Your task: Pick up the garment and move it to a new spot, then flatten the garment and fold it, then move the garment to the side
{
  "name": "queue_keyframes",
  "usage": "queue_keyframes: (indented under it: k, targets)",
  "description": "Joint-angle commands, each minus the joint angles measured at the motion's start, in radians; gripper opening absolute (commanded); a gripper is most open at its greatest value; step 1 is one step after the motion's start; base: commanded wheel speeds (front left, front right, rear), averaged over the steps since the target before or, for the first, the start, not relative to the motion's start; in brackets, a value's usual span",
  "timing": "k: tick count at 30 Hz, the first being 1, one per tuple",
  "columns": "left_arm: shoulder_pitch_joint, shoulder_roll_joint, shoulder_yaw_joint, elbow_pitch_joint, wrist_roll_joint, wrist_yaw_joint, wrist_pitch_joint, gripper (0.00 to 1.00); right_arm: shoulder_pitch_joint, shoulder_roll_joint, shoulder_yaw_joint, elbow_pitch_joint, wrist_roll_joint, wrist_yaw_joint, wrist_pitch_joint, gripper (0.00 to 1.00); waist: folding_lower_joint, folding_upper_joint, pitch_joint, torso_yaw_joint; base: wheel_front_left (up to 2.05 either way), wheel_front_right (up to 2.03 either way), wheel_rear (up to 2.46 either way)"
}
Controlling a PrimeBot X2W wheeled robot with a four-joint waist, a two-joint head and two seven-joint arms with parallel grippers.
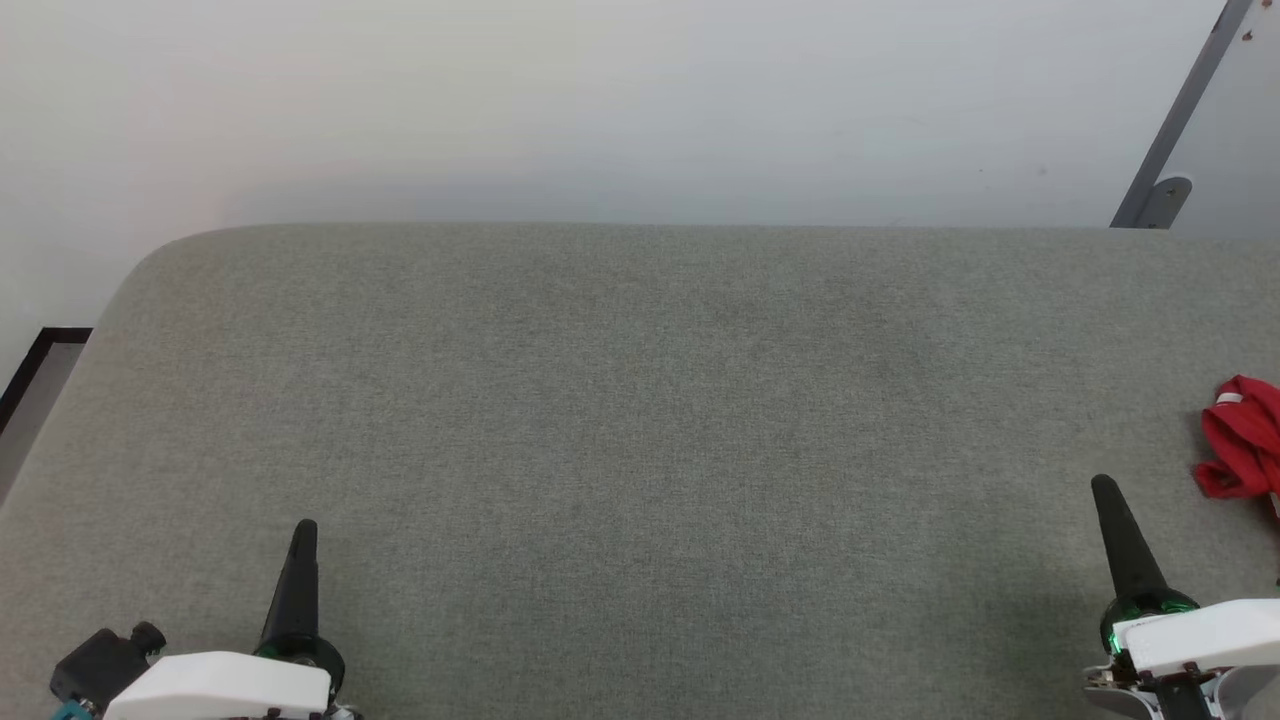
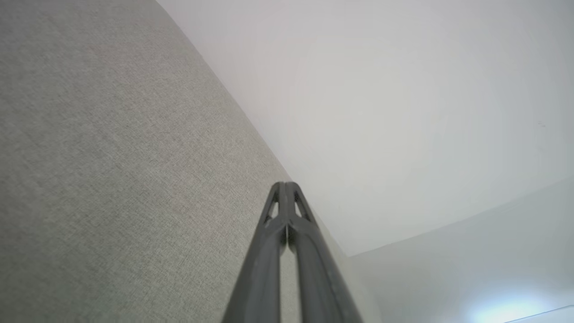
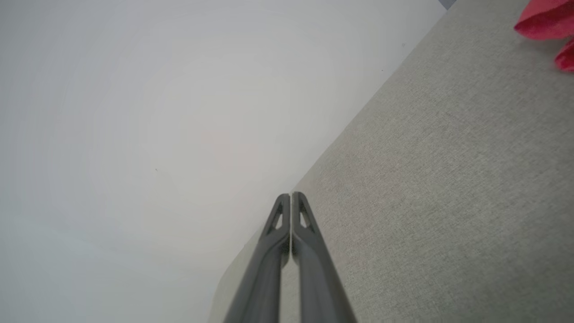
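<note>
- Crumpled bright red jersey garment (image 1: 1243,440) lies on grey fabric-covered table (image 1: 640,420), far right.
- Dark-fingered left hand (image 1: 306,530): pressed together, empty.
- Dark-fingered right hand (image 1: 1103,487): together, empty, near garment.

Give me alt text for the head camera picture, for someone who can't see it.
A crumpled red garment lies at the right edge of a wide grey fabric surface. The left gripper and right gripper, both shut and empty, point up from the bottom corners.
</note>
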Motion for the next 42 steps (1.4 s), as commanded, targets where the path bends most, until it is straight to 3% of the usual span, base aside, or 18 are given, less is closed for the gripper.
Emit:
queue_keyframes:
  k: [1, 42]
  targets:
    - [-0.031, 0.001, 0.007, -0.005, -0.033, 0.000, 0.010, 0.00, -0.025, 0.003, 0.000, 0.001, 0.031, 0.000, 0.007, 0.00, 0.0000, -0.0001, 0.001, -0.001, 0.00, 0.00, 0.00]
    - [-0.104, -0.018, 0.035, 0.042, -0.371, 0.000, 0.110, 0.00, -0.090, 0.055, 0.002, 0.075, 0.329, 0.000, 0.055, 0.00, 0.0000, -0.0001, 0.009, -0.027, 0.00, 0.00, 0.00]
